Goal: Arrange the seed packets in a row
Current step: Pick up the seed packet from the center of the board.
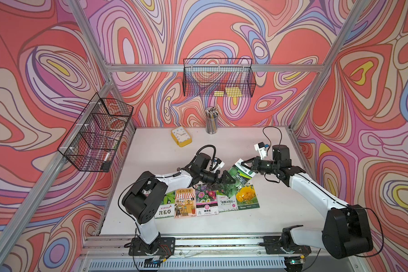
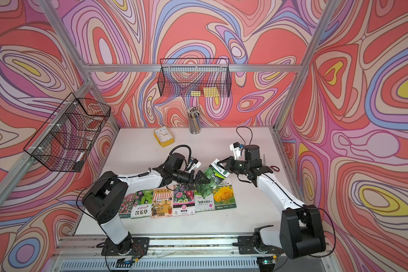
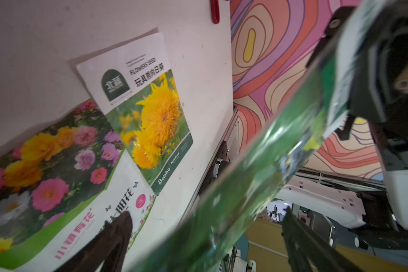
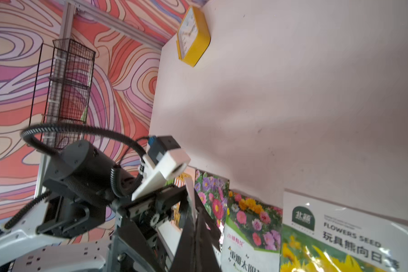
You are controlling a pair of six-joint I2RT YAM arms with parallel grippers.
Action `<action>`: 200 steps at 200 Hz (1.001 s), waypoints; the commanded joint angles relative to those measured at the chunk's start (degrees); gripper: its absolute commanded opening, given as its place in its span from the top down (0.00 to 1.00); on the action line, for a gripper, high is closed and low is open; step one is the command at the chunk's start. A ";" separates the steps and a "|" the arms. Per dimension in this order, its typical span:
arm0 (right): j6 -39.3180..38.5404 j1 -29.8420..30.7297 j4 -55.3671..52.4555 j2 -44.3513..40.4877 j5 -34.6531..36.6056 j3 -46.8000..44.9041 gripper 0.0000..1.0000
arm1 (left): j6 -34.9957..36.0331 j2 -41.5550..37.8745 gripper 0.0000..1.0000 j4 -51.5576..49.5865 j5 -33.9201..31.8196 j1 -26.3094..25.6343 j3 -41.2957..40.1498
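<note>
On the white tabletop, swirl-papered walls all round: six down, one in the air!
The glossy green seed packet hangs tilted just above the row. The right gripper is pinched tight on its top edge and the left gripper is spread wide around its lower end. Six flat printed seed packets lie side by side near the front, so only this placement looks left.

Top cams high, front, looking down at whole table, wrist cams close, both share sunflower packet
</note>
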 commanded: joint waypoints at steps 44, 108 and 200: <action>13.85 0.59 18.47 7.22 20.77 5.83 1.00 | -23.71 -1.32 0.01 30.06 -28.03 -5.12 -7.73; 21.82 4.69 33.70 7.03 30.70 -3.42 1.00 | -32.21 16.92 0.01 60.77 -43.26 -9.78 0.72; 20.57 4.88 34.29 7.22 33.35 -4.87 1.00 | -27.40 15.91 0.07 61.73 -47.71 -12.22 1.47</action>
